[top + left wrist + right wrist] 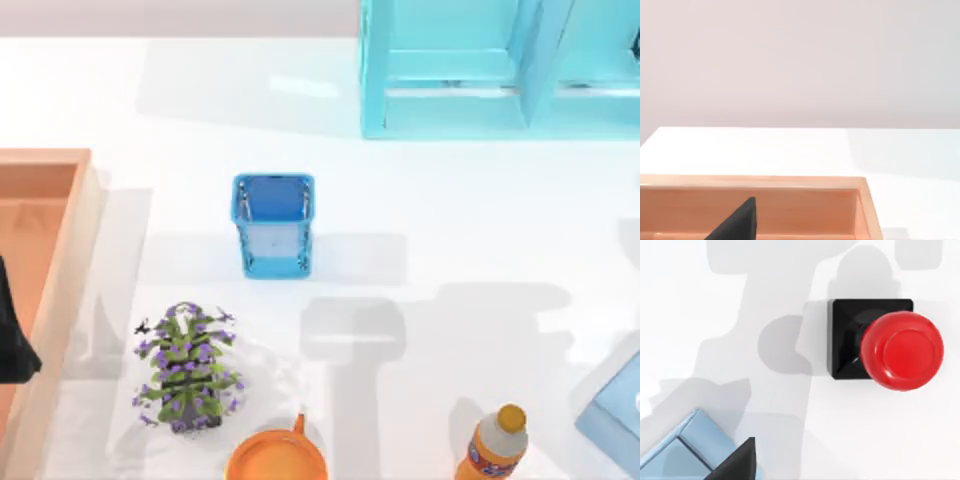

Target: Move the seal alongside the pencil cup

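- Right gripper: a dark fingertip (737, 462) pokes into the right wrist view, nothing between fingers there; can't tell if it is spread or closed.
- Right wrist view looks straight down on the seal (885, 345), a small stamp with a glossy red round knob on a black square block base, standing upright on the white table (715, 300), untouched.
- Same view: a pale blue box corner (685, 445) sits near the fingertip, apart from the seal.
- Left arm parked at the table's left over the light wooden tray (45, 200); its dark tip (740, 222) shows above the tray in the left wrist view, finger state can't be told.
- Pencil cup (273, 225), blue square-sided translucent with mesh-like wall, stands upright mid-table, bare table on its right side.
- Other items along the near edge: purple-flowered potted plant (187, 367), round orange cup (277, 458), orange bottle with yellow cap (495, 447); light-blue shelf unit (480, 70) at the back.
- Step, as judged: approach and grasp, seal not yet picked.
- To do well: centre over the knob, descend straight, close on the knob or the block's flat sides, not corners.
- Glossy knob likely slips, so grip low.
- Carry clear of the bottle, set down just beside the cup without bumping it.
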Tool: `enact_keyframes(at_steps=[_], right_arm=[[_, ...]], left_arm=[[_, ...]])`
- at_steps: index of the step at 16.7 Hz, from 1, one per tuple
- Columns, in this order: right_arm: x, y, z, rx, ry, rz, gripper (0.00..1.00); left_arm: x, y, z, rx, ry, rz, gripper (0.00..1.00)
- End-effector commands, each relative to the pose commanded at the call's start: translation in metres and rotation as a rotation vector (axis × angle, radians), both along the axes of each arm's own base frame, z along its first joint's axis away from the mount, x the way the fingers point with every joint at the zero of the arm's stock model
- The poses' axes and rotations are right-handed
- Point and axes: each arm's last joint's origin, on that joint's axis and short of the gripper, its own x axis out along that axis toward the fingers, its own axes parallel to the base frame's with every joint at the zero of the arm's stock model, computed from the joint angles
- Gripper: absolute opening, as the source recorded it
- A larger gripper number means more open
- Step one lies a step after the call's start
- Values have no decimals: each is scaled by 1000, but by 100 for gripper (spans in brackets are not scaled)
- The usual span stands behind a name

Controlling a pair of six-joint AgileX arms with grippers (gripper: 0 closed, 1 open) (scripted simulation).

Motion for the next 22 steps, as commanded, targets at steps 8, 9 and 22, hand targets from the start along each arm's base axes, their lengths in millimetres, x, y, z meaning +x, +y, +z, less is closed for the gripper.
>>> enact_keyframes(at_steps=[8,9,22], right_arm=[[56,-31,-20,60,241,-2,100],[56,-31,-20,60,241,-2,100],[58,-31,-111,58,235,-2,100]], left_arm=[[0,0,0,0,0,0,100],[0,0,0,0,0,0,100],[0,0,0,0,0,0,100]])
